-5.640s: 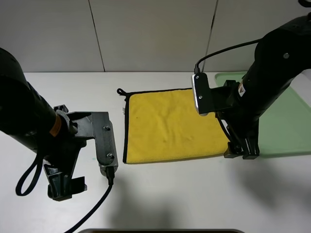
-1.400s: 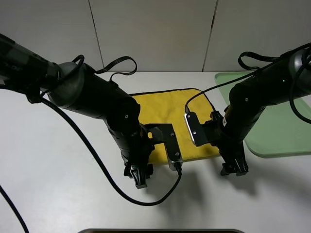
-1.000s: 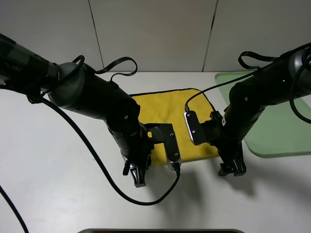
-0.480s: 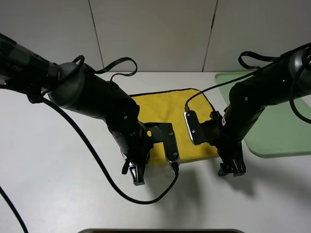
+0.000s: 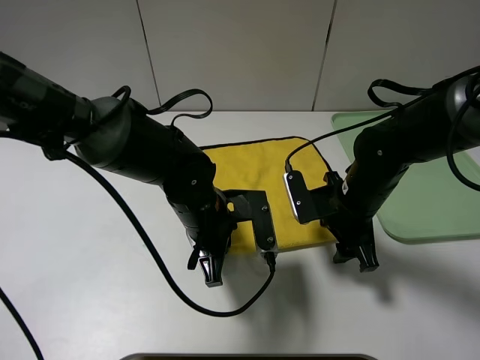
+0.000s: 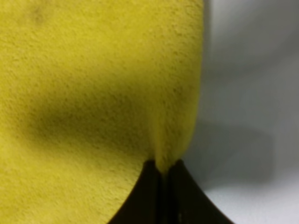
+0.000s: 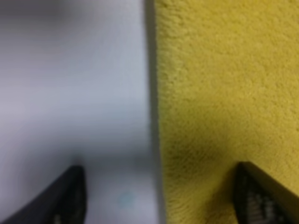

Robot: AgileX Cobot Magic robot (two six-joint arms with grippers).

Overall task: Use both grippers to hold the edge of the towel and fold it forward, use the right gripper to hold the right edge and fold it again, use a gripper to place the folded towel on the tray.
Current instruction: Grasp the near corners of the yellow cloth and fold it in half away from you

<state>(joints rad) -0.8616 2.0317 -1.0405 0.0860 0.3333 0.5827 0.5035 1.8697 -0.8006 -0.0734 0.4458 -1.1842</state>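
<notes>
Since half a second ago the right gripper (image 7: 161, 189) has begun to close its fingers, while the left gripper (image 6: 162, 169) has hardly changed its place. The towel lies flat on the white table (image 5: 90, 247), just left of the green tray (image 5: 439, 202). The left fingers are pressed together on its near border and pinch up a small yellow ridge. The right fingers stand wide apart with the towel's edge (image 7: 156, 107) running between them; whether they touch the cloth seems unclear
</notes>
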